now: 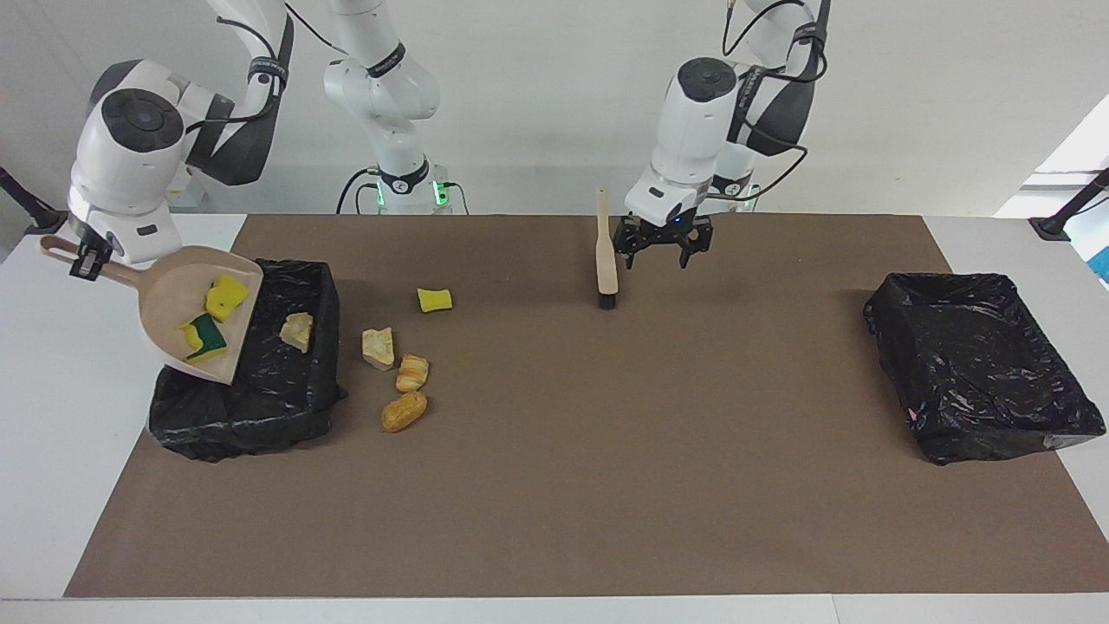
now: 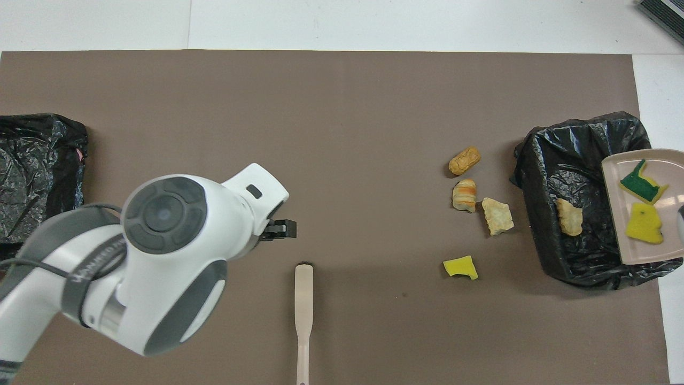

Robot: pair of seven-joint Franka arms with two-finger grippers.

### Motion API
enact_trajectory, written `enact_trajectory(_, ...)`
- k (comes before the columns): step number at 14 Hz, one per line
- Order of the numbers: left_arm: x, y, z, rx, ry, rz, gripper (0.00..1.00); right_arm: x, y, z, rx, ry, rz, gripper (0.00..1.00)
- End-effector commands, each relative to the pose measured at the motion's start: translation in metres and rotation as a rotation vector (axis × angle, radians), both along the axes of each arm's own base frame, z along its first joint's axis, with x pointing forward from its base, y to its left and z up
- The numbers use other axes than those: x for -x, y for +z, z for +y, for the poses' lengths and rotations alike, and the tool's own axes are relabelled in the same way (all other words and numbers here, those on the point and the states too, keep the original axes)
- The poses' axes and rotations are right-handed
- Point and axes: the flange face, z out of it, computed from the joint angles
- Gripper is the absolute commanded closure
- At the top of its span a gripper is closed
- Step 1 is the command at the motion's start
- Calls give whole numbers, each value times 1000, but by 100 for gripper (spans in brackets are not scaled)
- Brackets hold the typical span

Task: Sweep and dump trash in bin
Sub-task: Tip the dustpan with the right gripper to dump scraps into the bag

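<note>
My right gripper (image 1: pixel 87 260) is shut on the handle of the beige dustpan (image 1: pixel 165 299), which tilts down over the black-lined bin (image 1: pixel 260 416) at the right arm's end. A yellow sponge (image 1: pixel 225 297) and a green-sided sponge (image 1: pixel 202 338) lie in the pan (image 2: pixel 625 235). One pastry piece (image 2: pixel 569 216) lies inside the bin (image 2: pixel 545 160). Beside the bin on the mat lie more trash pieces: a yellow sponge (image 1: pixel 434 300), a tan chunk (image 1: pixel 378 347), a striped pastry (image 1: pixel 412 373) and a bread roll (image 1: pixel 404 412). My left gripper (image 1: pixel 660 251) hangs open over the mat beside the brush (image 1: pixel 606 256).
The brush (image 2: pixel 303 315) lies flat on the mat near the robots, bristles pointing away from them. A second black-lined bin (image 1: pixel 979 364) stands at the left arm's end of the table. The brown mat (image 1: pixel 606 485) covers most of the table.
</note>
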Motion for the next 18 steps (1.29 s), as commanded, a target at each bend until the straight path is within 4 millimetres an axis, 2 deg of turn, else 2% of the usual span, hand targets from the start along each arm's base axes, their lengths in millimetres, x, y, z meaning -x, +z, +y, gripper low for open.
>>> enact_trajectory(1,-26,40,42,-25,-32,15,0,10,5,8,67,13,-2,100)
enact_trajectory(5,-44,81,101,-11,-4,15,0,21,2,59,189,55,-50,100)
enact_trajectory(7,-48,109,131,-13,-57,21,0,22,6,68,226,71,-51,100)
enact_trajectory(9,-54,121,163,-12,-65,17,0,23,17,75,254,87,-58,100)
enact_trajectory(14,-47,138,188,-29,-113,77,0,32,44,80,239,67,-114,100)
enact_trajectory(16,-48,143,199,-28,-93,71,0,33,44,79,111,11,-143,100)
enact_trajectory(18,-48,143,201,-28,-90,76,0,32,46,84,10,-26,-173,100)
